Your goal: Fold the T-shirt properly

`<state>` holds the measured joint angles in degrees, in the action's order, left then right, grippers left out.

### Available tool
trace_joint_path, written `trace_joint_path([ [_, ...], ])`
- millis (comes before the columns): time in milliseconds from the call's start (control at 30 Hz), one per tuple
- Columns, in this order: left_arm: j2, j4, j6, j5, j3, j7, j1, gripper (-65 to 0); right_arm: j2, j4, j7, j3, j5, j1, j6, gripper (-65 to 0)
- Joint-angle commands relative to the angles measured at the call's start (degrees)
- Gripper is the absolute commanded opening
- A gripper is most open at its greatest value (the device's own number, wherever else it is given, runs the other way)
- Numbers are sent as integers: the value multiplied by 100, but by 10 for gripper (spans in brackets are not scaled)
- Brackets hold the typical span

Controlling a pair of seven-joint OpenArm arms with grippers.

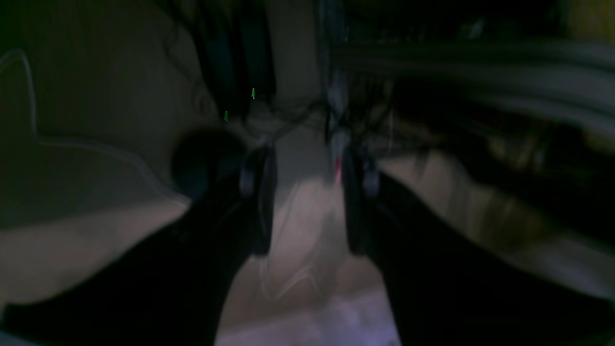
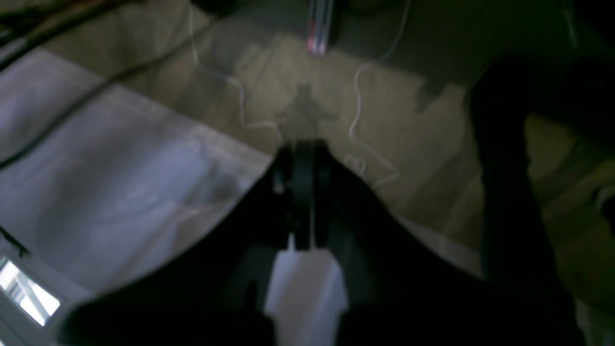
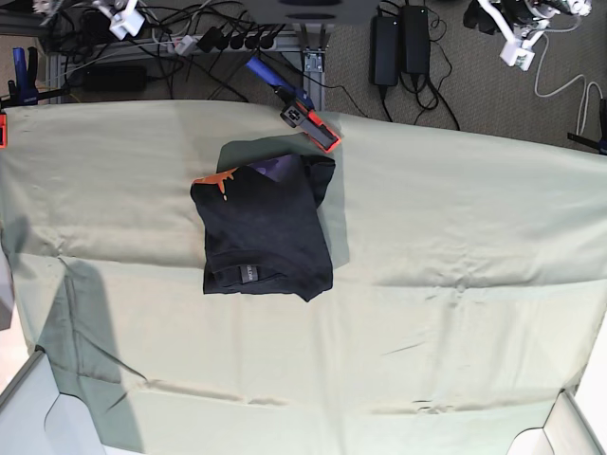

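A: Where is the T-shirt (image 3: 266, 232)?

B: In the base view it lies left of centre in the upper half of the frame, folded into a compact black block on the pale green table cloth (image 3: 455, 237). A small dark neck label shows near its lower edge, and bits of orange and purple print show at its upper edge.

A: Anything near it?

B: An orange-and-black clamp (image 3: 311, 121) sits at the cloth's far edge, just above the shirt's upper right corner.

A: And the 2 grippers?

B: Both appear at the top edge of the base view. In the left wrist view the left gripper (image 1: 307, 211) has its 2 dark jaws standing apart with nothing between them. In the right wrist view the right gripper (image 2: 302, 192) has its jaws pressed together, empty. Both wrist views are dark and blurred.
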<state>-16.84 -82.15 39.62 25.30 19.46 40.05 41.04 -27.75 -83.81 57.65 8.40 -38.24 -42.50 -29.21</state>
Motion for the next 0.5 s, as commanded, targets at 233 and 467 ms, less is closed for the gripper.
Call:
trace_joint_path([
  [233, -52, 2151, 38, -378, -22, -485, -896, -401, -76, 2017, -240, -291, 146, 1012, -396, -650],
  [467, -44, 4009, -592, -1130, -1370, -1259, -1797, -401, 90, 3668, -245, -529, 732, 2127, -297, -650],
])
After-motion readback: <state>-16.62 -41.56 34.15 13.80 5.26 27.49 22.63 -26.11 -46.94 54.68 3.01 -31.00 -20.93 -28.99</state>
